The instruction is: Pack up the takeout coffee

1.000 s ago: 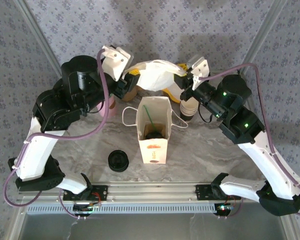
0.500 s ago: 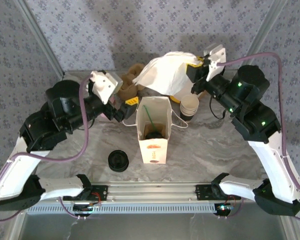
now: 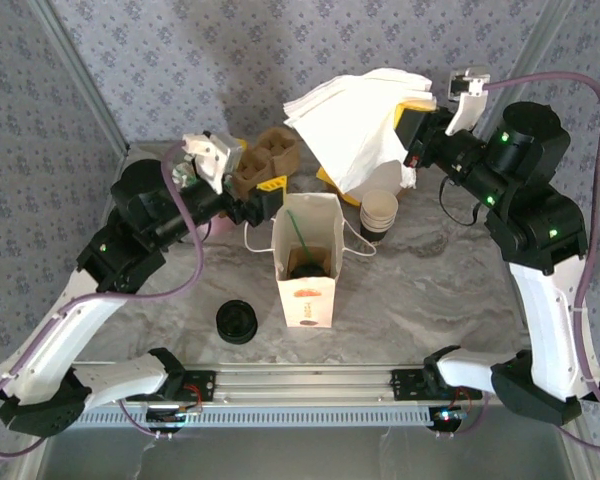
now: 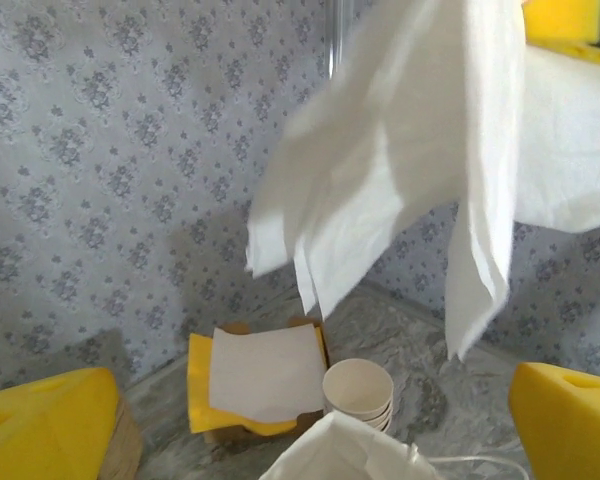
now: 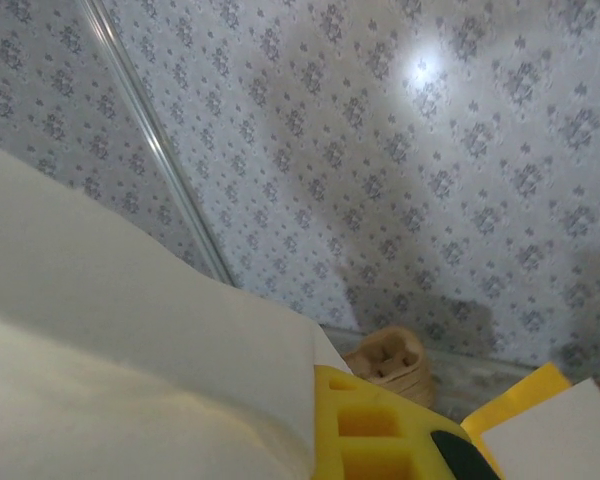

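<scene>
Top external view, from the left: the left gripper [image 3: 255,200] hangs just beside the rear left corner of the bag, its yellow-padded jaws spread wide and holding nothing. In front of it, on the marble-patterned table [image 3: 430,300], lies a low pile of round black plastic lids [image 3: 237,322]. Behind it stands a brown moulded cardboard cup carrier [image 3: 265,160].

At the centre stands the white paper carrier bag [image 3: 306,300], upright, with its mouth open. Deep inside is a dark round shape with a thin green stick [image 3: 298,235] leaning out of it. I take that shape for the takeout coffee [image 3: 306,268], a small cup under a black lid — though its cream wall is hidden by the bag.

Right of the bag is a stack of lidless cream paper cups [image 3: 379,212], just in front of a yellow napkin holder [image 3: 330,182]. Above them the right gripper [image 3: 412,112] is clamped tight on a sheaf of white paper napkins [image 3: 360,125], held high and fanned out.

So the cup looks packed already. What seems left is lowering the napkins into the bag — and the loose sheets may catch on its rim.
</scene>
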Robot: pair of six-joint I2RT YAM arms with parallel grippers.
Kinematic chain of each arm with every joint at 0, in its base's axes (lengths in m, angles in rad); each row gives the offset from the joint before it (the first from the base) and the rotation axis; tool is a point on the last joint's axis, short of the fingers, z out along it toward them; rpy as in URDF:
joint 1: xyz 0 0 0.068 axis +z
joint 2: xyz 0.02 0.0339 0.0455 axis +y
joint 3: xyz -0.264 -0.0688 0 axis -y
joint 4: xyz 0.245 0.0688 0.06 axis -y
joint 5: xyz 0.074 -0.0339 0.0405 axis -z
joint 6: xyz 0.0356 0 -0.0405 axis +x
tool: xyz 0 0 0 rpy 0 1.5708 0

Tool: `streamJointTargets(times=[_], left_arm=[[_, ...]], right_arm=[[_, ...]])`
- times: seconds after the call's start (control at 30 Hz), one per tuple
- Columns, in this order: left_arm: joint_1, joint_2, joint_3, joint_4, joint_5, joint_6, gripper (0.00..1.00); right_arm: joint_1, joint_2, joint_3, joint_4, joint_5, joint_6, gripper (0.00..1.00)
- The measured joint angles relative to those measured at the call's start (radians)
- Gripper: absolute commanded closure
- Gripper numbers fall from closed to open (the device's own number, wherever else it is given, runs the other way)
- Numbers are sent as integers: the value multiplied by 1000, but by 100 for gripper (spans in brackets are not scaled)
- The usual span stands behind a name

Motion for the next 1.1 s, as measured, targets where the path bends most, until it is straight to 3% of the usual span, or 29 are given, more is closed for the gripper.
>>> streamJointTargets(times=[0.23, 0.57, 0.83, 1.1], left_arm=[[59, 80, 35, 31, 180, -11, 0], [59, 139, 188, -29, 453, 145, 0], [59, 176, 233, -76, 529, 219, 0], [58, 236, 332, -161, 645, 203, 0]], right_arm=[[-63, 10, 16, -31, -135, 61, 100], [-118, 37, 35, -35, -372, 84, 100], [-124, 43, 35, -35, -495, 93, 100], [-130, 43, 35, -35, -514, 93, 100]])
